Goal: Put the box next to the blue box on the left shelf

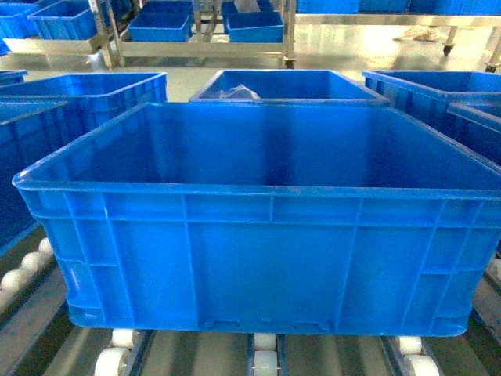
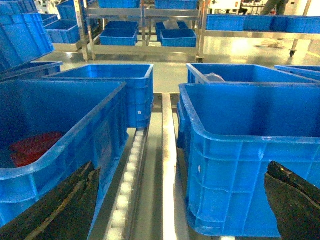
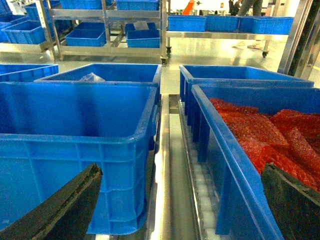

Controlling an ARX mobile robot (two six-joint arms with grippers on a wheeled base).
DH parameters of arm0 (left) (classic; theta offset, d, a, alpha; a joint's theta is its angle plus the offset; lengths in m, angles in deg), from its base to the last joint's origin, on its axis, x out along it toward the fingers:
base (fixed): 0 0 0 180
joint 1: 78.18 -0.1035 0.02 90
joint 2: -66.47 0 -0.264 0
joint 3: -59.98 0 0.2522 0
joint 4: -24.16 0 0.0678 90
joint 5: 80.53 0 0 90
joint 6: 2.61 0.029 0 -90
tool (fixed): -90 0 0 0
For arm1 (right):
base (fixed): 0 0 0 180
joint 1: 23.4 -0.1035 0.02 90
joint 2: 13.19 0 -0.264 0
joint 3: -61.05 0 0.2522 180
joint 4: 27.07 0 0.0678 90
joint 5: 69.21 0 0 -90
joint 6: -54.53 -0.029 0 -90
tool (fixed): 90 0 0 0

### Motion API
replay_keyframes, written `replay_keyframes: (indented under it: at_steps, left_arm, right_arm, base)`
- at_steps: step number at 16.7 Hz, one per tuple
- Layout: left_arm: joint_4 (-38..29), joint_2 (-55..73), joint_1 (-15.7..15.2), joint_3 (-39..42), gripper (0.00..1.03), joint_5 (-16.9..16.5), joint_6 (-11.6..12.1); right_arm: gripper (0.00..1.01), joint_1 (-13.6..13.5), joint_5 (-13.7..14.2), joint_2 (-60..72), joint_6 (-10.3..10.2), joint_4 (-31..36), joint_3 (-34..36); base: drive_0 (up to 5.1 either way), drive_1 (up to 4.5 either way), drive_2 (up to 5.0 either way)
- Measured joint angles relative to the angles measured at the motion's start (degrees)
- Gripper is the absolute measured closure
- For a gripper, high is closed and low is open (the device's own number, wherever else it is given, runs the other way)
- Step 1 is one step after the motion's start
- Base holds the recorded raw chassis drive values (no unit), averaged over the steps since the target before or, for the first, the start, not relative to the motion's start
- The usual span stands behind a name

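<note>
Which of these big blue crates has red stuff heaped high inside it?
The crate at the right gripper's right side; the one left of it looks empty.

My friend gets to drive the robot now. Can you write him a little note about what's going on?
Left hand: open, holding nothing.
Right hand: open, holding nothing.
The box sits on the roller shelf, between a left crate and a right crate, both holding red stuff.
Done: the box looks set down beside the blue crates.
Left: probably just backing the arms away.
</note>
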Motion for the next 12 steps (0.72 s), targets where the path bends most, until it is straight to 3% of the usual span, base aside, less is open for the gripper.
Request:
replay_keyframes:
  at_steps: [12]
  left_arm:
    - [0.00,0.00,0.00,0.00,0.05,0.00,0.00]
  right_arm:
    - [0.03,0.00,0.00,0.00,-0.02,0.00,0.00]
  base:
    - [0.0,0.00,0.0]
